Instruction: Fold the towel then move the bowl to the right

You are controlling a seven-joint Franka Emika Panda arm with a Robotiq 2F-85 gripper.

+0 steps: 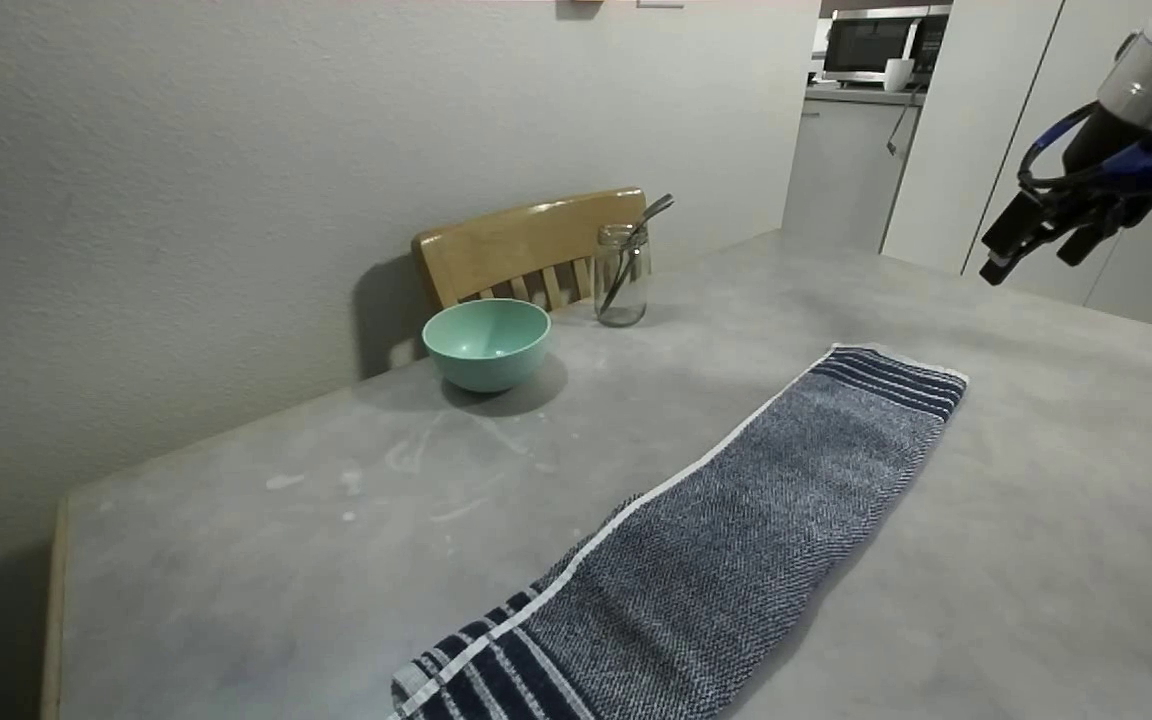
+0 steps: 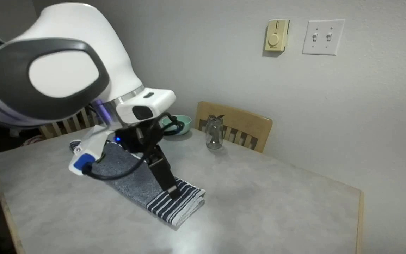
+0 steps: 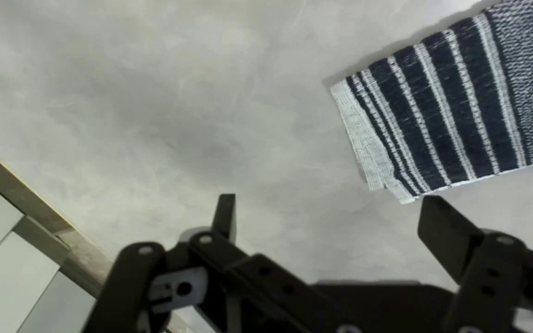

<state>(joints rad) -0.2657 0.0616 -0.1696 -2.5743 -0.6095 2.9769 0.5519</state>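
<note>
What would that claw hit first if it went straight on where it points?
Probably the flat grey tabletop, past the end of the long navy-striped grey towel; with depth unclear, the claw might graze that towel.

A glass jar (image 1: 635, 284) holds cutlery (image 1: 654, 208) near a wooden chair (image 1: 526, 240); a thermostat (image 2: 277, 35) hangs beside a switch plate (image 2: 323, 37)

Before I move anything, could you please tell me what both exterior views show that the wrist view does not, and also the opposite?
Only in both exterior views: the mint-green bowl, the glass jar with utensils, a wooden chair and the grey wall.
Only in the wrist view: a light grey bracket on the end effector.
In all of them: the striped towel, the table and the end effector itself.
</note>
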